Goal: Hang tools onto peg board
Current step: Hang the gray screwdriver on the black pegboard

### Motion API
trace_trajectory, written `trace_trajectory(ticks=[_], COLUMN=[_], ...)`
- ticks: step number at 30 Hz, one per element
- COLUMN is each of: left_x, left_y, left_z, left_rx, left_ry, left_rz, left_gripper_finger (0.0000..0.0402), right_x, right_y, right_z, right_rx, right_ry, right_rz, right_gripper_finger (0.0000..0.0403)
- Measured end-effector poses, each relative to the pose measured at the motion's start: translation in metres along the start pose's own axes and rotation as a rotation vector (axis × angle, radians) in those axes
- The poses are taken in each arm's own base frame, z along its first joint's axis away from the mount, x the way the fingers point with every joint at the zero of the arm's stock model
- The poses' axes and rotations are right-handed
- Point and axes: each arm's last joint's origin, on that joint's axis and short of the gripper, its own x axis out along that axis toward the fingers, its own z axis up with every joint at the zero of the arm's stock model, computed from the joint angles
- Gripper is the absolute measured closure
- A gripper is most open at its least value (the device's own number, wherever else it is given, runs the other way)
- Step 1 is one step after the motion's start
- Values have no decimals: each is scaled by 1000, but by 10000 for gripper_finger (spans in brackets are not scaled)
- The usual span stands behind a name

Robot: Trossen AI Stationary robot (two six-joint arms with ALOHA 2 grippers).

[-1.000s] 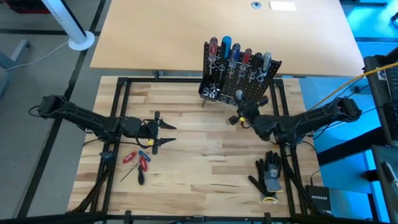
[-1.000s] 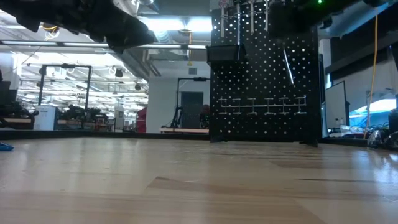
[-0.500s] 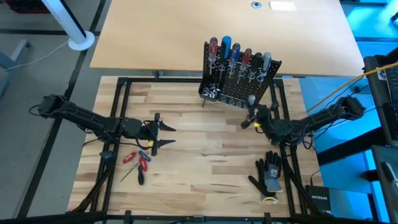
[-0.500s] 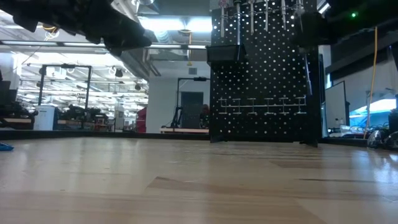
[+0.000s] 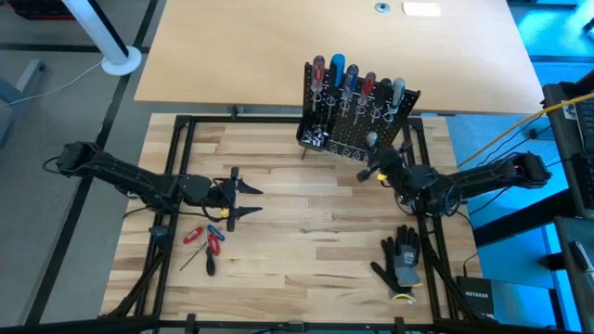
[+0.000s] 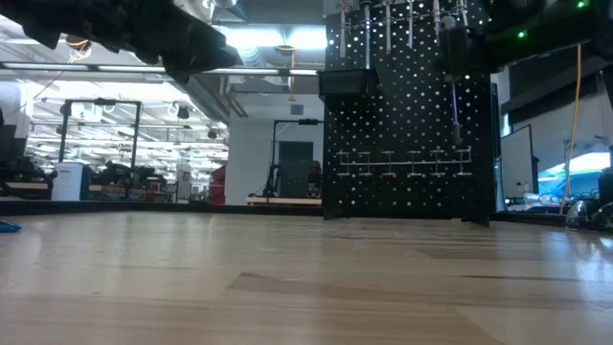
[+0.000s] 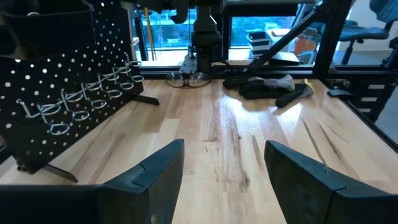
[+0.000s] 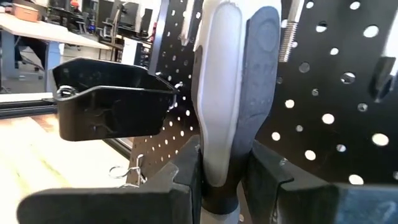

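Note:
The black peg board [image 5: 357, 121] stands on thin legs at the table's far edge, with several screwdrivers [image 5: 353, 79] hung in its top row and a small black tray [image 8: 106, 99] on its face. My right gripper [image 5: 374, 170] hovers in front of the board's right part, shut on a grey-and-white-handled screwdriver [image 8: 227, 74] whose slim shaft [image 6: 453, 105] points down. My left gripper [image 5: 249, 200] stands open over the table's left half, holding nothing. A few red, blue and black tools [image 5: 206, 243] lie on the table near it. My right gripper pinches the screwdriver's handle near its lower end [image 8: 217, 149] between its two fingers. The fingers [image 8: 186, 174] lie level and across the tool, coming from the table's right side. The screwdriver stands about upright, handle up, clear of table and board.
A black-and-grey work glove [image 5: 401, 260] lies at the near right. A lower row of silver wire rings [image 6: 402, 161] on the board holds nothing. Bare wooden tabletop [image 5: 306, 223] stretches between the two arms. A pale board [image 5: 325, 37] lies behind the peg board.
My right gripper has drawn back toward the table's right edge and a little lower, keeping its hold. The screwdriver, tilted a second ago, has swung to nearly upright before the board's right part.

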Motion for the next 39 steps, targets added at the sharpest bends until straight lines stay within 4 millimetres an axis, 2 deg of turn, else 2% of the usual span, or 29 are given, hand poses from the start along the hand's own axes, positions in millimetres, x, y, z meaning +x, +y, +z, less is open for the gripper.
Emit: trace_trajectory(ticks=[8,24,39], left_x=[0,0,0], left_y=[0,0,0], left_z=[-1,-1,1], left_rx=[1,-1,11], left_ry=[15,11,-6], left_rz=[1,0,1], left_gripper_finger=[188,188,188], right_x=[0,-12,-6], right_y=[3,-4,-7], right_z=[-8,-49,-52], right_rx=[-52,90,41], right_ry=[50,69,64], right_rz=[12,-47,-34], right_gripper_finger=[321,321,315])
